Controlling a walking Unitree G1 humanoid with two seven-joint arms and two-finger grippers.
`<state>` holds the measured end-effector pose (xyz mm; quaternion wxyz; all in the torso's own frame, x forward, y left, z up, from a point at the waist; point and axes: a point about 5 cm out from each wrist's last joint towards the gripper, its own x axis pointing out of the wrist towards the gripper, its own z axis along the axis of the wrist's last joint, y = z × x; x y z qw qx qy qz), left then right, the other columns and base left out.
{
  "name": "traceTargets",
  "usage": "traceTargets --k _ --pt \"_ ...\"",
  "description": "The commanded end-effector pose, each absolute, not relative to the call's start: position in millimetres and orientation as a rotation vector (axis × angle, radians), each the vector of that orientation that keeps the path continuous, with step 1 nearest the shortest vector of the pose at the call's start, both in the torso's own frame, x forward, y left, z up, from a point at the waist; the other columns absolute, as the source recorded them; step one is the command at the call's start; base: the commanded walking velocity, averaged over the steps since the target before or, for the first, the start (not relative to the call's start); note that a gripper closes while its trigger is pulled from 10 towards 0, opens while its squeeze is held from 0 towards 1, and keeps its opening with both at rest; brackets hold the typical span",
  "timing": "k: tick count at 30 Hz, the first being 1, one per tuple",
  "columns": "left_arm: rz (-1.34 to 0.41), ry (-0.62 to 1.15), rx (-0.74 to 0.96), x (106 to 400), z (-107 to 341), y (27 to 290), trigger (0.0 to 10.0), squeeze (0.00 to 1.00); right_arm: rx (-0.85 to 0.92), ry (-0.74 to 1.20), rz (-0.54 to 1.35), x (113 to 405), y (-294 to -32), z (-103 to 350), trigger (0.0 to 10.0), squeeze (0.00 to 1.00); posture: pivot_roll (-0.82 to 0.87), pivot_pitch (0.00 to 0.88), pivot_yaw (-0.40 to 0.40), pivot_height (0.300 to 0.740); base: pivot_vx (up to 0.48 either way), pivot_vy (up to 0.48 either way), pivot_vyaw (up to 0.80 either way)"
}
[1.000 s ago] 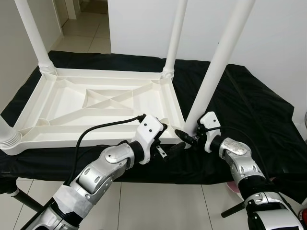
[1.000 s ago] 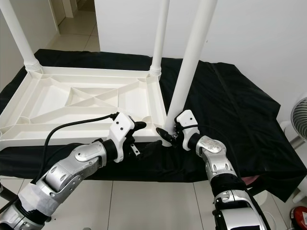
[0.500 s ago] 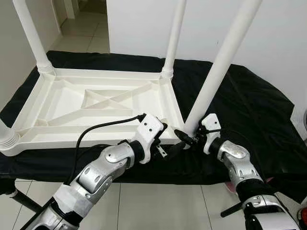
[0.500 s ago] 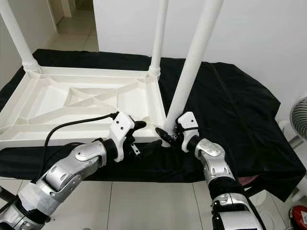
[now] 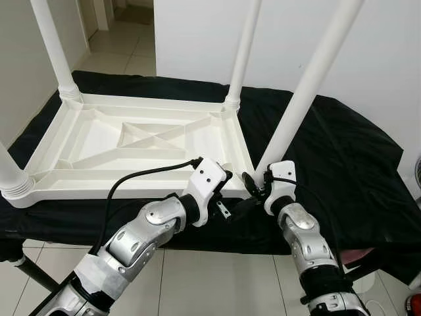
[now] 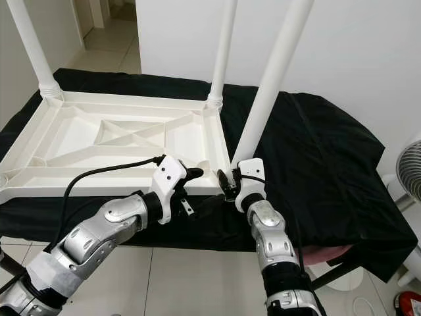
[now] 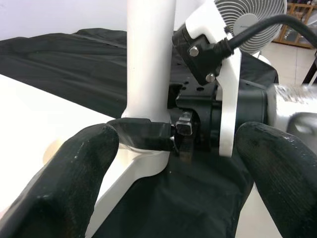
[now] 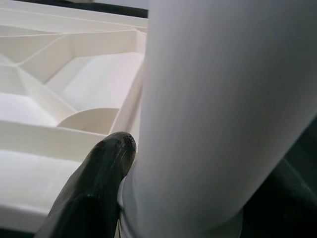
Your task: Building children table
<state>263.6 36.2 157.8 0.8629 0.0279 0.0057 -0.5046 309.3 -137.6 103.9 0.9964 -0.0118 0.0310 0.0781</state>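
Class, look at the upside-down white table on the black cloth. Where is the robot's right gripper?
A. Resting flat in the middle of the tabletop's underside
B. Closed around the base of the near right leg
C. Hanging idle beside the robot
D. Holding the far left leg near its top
B: the right gripper has its black fingers on either side of the white leg just above its socket.

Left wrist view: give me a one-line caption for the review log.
Right gripper clamped around the base of the white table leg, seen between the open left gripper's black fingers.
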Motion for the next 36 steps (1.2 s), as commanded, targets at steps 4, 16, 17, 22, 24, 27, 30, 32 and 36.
traceTargets --k 4,16,17,22,24,27,30,32,36 --pt "-1.249 0.017 0.063 252.4 157.4 30.5 10.0 0.0 0.019 0.152 -0.037 296.9 -145.4 88.1 10.0 0.0 -0.04 0.0 -0.088 0.74 0.0 0.0 0.0" --pt "-1.246 0.02 0.08 252.2 155.1 31.0 10.0 0.0 0.039 0.161 -0.095 290.2 -139.9 95.8 10.0 0.0 -0.04 0.0 -0.099 0.74 0.0 0.0 0.0" --pt "-1.246 0.02 0.08 252.2 155.1 31.0 10.0 0.0 0.039 0.161 -0.095 290.2 -139.9 95.8 10.0 0.0 -0.04 0.0 -0.099 0.74 0.0 0.0 0.0" --pt "-1.242 0.022 0.082 252.1 154.8 31.1 10.0 0.0 0.05 0.133 -0.07 290.4 -139.7 100.4 10.0 1.0 -0.03 0.0 -0.105 0.74 0.0 0.0 0.0" --pt "-1.242 0.022 0.082 252.1 154.8 31.1 10.0 0.0 0.05 0.133 -0.07 290.4 -139.7 100.4 10.0 1.0 -0.03 0.0 -0.105 0.74 0.0 0.0 0.0" --pt "-1.24 0.021 0.084 252.3 154.7 31.0 10.0 0.0 0.055 0.124 -0.047 290.7 -141.2 100.3 10.0 1.0 -0.03 0.0 -0.103 0.74 0.0 0.0 0.0" --pt "-1.239 0.021 0.095 252.6 153.9 31.1 10.0 0.0 0.056 0.113 -0.023 291.3 -143.3 99.9 10.0 1.0 -0.03 0.0 -0.103 0.74 0.0 0.0 0.0" --pt "-1.238 0.022 0.105 253.1 152.9 31.5 10.0 0.0 0.044 0.088 0.036 294.1 -149.8 100.5 10.0 1.0 -0.03 0.0 -0.098 0.74 0.0 0.0 0.0" --pt "-1.237 0.022 0.116 253.8 152.3 32.2 10.0 0.0 0.018 0.066 0.112 297.4 -153.5 102.4 10.0 0.32 -0.04 0.0 -0.093 0.74 0.0 0.0 0.0"
